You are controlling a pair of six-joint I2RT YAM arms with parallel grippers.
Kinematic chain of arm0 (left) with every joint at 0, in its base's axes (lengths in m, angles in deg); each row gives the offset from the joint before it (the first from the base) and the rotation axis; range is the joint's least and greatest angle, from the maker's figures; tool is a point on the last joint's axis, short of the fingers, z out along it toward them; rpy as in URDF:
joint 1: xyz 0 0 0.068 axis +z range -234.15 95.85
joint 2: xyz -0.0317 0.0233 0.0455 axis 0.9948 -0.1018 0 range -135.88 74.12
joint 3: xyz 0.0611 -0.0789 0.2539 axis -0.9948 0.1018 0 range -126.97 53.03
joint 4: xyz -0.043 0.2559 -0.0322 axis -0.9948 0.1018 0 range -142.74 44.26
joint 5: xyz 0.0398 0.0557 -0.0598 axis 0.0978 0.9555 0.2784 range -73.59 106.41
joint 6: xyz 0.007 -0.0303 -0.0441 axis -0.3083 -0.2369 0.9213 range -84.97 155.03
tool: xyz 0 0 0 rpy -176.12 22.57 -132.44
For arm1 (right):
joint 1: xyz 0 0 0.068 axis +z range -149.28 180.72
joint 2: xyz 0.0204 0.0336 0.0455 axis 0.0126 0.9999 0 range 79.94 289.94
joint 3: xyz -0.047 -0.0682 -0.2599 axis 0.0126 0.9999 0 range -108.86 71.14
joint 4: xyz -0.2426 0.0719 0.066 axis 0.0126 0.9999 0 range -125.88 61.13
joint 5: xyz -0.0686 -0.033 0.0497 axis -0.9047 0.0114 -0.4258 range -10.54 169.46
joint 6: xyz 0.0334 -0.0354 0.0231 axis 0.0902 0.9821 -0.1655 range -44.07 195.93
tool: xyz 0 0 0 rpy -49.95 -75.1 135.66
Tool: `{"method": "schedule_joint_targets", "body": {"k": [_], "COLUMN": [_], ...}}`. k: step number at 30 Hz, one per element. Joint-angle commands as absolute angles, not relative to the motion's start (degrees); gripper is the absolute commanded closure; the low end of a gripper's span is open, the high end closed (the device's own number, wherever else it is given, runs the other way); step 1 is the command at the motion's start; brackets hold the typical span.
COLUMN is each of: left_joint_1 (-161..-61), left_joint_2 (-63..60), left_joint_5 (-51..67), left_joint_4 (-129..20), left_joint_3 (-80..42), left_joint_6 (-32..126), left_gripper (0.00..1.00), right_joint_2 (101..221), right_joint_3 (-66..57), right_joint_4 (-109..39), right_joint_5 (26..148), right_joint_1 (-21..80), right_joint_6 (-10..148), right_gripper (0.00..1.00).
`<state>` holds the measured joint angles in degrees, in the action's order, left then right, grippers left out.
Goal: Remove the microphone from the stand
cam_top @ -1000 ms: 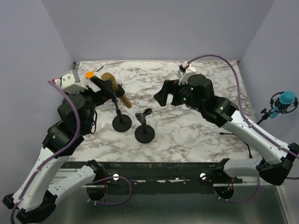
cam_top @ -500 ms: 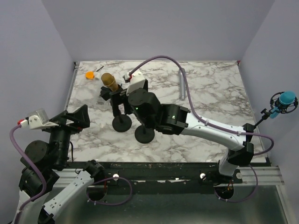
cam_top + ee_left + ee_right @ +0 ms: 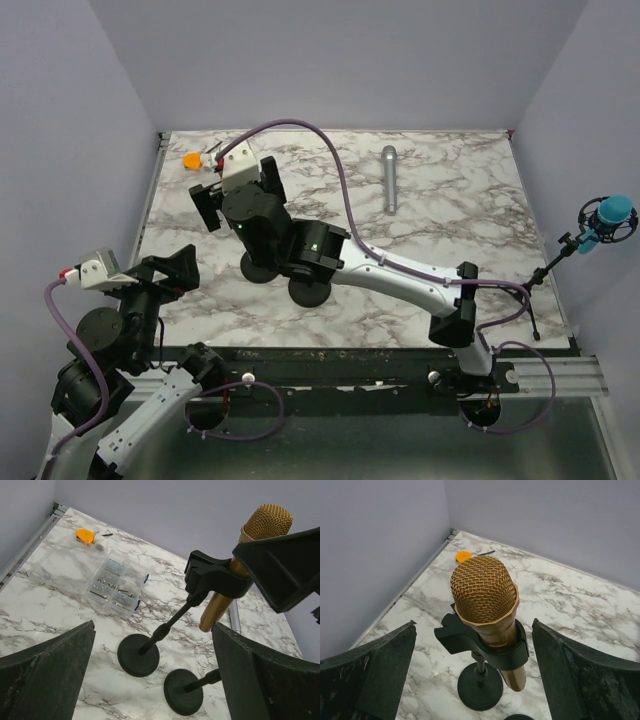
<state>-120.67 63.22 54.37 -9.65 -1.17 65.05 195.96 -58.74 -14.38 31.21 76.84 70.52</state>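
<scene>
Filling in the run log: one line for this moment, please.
gold mesh-headed microphone: clipped in black round-based stand | right gripper: open, aimed at microphone | left gripper: open, apart

The microphone [image 3: 484, 587] is showing a gold wire-mesh grille above a smooth, satin metallic body. The stand [image 3: 138, 656] is appearing matt black, the table [image 3: 50, 615] smooth, marble-patterned, and the box [image 3: 112, 582] clear, glossy plastic.
</scene>
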Motion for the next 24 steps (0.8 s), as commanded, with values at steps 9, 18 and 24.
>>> {"method": "schedule_joint_targets", "body": {"k": [9, 18, 24], "left_joint_1": [-120.8, -120.8, -120.7], "left_joint_2": [63.2, 63.6, 65.0], "left_joint_5": [49.5, 44.3, 30.1], "left_joint_4": [-7.8, -8.6, -18.5], "left_joint_3": [2.2, 3.9, 8.6], "left_joint_6": [69.8, 71.8, 70.4], "left_gripper": [0.01, 0.01, 0.01], "right_joint_2": [202.3, 200.9, 192.2], "right_joint_3": [-59.8, -56.6, -43.2], "right_joint_4": [-26.6, -27.5, -34.0], "right_joint_5": [22.7, 29.3, 47.1], "right_joint_1": [75.6, 73.1, 71.3], "right_joint_6": [84.1, 84.3, 88.9], "right_gripper": [0.22, 0.55, 0.68]}}
